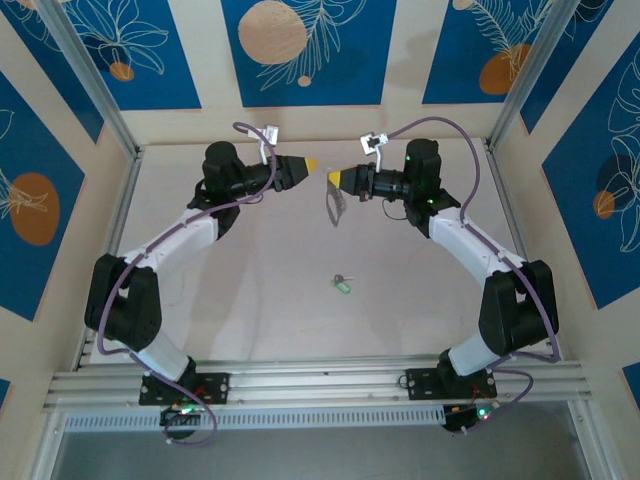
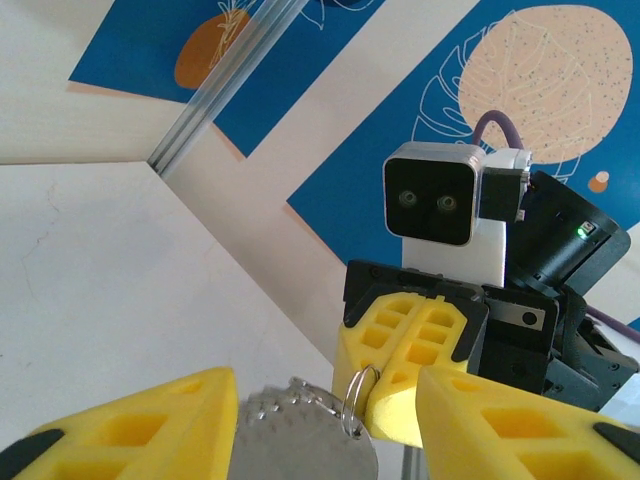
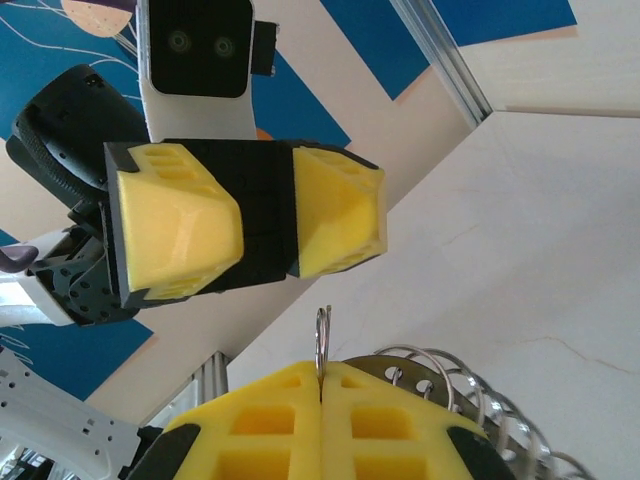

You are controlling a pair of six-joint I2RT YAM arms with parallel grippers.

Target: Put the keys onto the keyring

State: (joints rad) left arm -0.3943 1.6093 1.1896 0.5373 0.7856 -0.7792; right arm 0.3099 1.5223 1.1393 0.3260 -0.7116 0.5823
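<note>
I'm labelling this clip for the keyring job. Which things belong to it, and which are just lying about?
Job: keyring pinched in right end effector; green-headed key on table; left end effector, open, facing it.
Just surroundings: blue wall panels; aluminium rail.

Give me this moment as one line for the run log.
left claw: open, empty | right claw: shut on keyring, hanging above table | key: lying on table, not on keyring
</note>
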